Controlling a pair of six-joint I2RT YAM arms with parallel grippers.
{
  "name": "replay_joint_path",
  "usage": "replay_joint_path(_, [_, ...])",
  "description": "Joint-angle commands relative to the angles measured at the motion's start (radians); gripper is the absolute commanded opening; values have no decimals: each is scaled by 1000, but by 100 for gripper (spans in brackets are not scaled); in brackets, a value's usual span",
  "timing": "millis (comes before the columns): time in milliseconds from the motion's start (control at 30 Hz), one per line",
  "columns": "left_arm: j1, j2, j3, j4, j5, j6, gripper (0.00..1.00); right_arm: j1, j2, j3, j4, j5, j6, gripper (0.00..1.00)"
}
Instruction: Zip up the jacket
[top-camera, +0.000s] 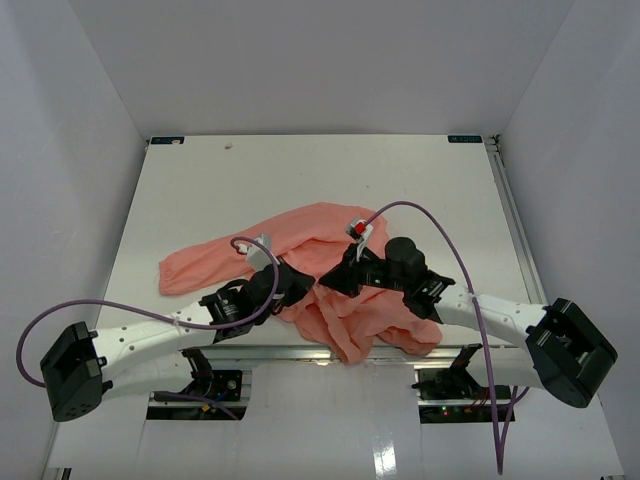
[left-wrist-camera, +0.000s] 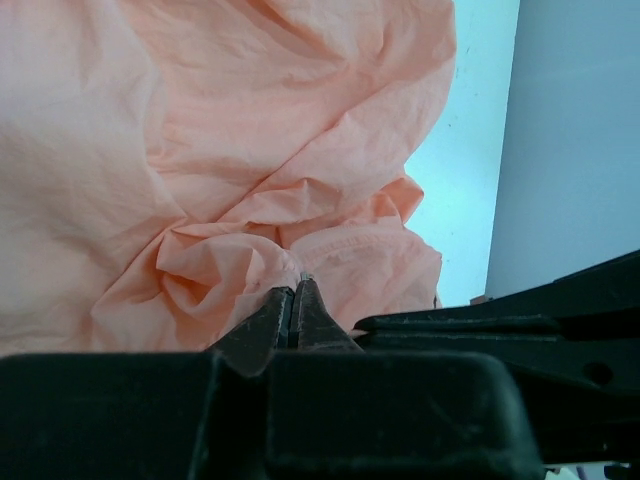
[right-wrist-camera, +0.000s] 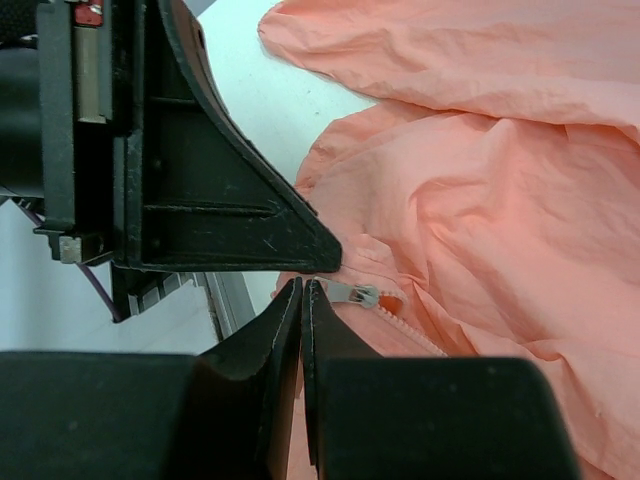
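Note:
The salmon-pink jacket (top-camera: 340, 300) lies crumpled on the table near the front edge, one sleeve stretching left. My left gripper (top-camera: 300, 285) is shut, its tips (left-wrist-camera: 296, 286) pinching a bunched fold of the jacket (left-wrist-camera: 250, 180) at its edge. My right gripper (top-camera: 336, 277) is shut just right of it. In the right wrist view its tips (right-wrist-camera: 302, 287) hold the end of the silver zipper pull (right-wrist-camera: 352, 293). The slider and pale zipper teeth (right-wrist-camera: 410, 330) run off to the right over the jacket (right-wrist-camera: 500, 200). The left gripper's black finger (right-wrist-camera: 240, 200) touches the fabric just above the pull.
The white table (top-camera: 300, 180) stretches behind the jacket, with grey walls on three sides. The table's metal front rail (top-camera: 270, 350) runs just under the jacket's lower folds. Purple cables (top-camera: 440, 225) loop over both arms.

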Motion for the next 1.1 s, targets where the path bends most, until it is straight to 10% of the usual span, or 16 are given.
replay_joint_path(0, [-3, -108, -46, 57, -14, 44, 0, 3, 0, -22, 46, 91, -8, 8])
replay_joint_path(633, [0, -610, -121, -220, -140, 154, 0, -279, 134, 26, -42, 263, -13, 8])
replay_joint_path(1067, [0, -825, -67, -371, -199, 201, 0, -457, 384, 523, -247, 254, -155, 8])
